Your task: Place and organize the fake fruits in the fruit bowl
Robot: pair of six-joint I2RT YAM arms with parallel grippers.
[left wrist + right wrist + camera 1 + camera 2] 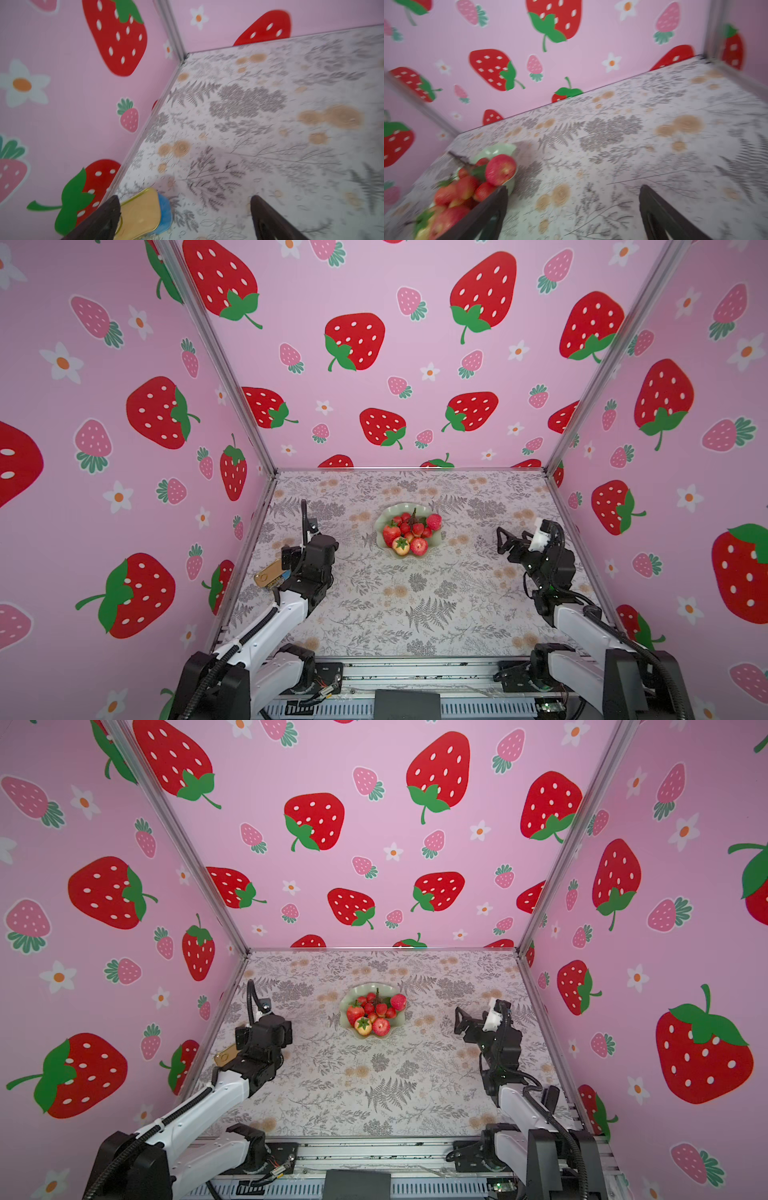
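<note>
The glossy red fruits (409, 533), some green-capped, some round berries on a dark stem, lie heaped in the pale mint, wavy-rimmed bowl (388, 515) on the surface (415, 605), while the left tool (185, 200), well left of the bowl, and the right tool (573, 188), right of it, both stand apart.

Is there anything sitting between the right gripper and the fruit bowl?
Nothing visible. Only bare table lies between the open right gripper and the bowl. The gold tin sits far off at the table's left edge.
</note>
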